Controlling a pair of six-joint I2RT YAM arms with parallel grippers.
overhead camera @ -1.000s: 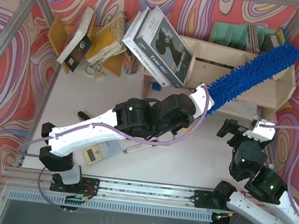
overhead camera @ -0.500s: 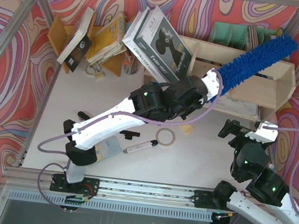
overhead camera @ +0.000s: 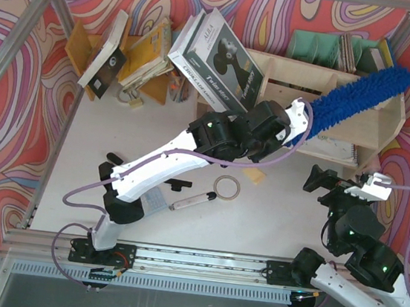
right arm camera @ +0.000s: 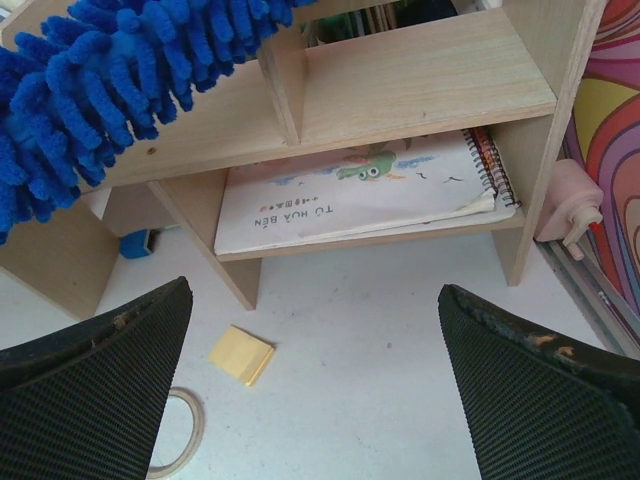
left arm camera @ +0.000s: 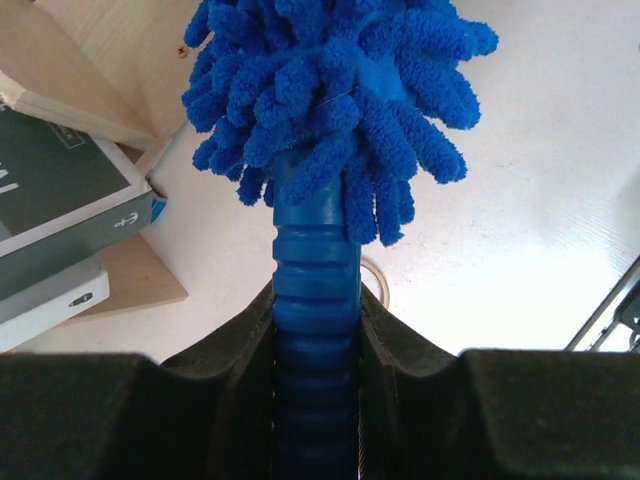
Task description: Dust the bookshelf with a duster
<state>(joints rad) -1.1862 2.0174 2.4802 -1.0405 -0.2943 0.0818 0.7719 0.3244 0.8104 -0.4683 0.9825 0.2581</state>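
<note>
The left pincer (overhead camera: 297, 122) is pinching the duster (overhead camera: 356, 96) by its ribbed blue handle, both fingers pressing tight against the plastic just below the first shaggy strands. That arm is stretching far out across the table (overhead camera: 148, 128) towards the bookshelf (overhead camera: 390, 122), which is standing at the far right. The duster is lying slantwise over the shelf's top board, handle end near the middle of the unit and fluffy tip reaching up towards the far right corner, by the row of things standing behind. From the right wrist's side, the blue strands are hanging down over the front edge of the top board, above an upright divider; I cannot tell how firmly they are pressing on the wood.

The right pincer (overhead camera: 340, 183) is hanging in front of the shelf with its black padded fingers spread wide, gripping nothing and pointing at the lower right compartment. A spiral-bound notebook (right arm camera: 360, 190) is lying flat in that compartment, its wire spine towards the right wall. On the table before the shelf, a small yellow pad (right arm camera: 242, 354) is lying just beside a ring of tape (overhead camera: 226, 187), the two apart from each other. A large grey box (overhead camera: 220, 58) is leaning against the shelf's left end, tilting over it.
</note>
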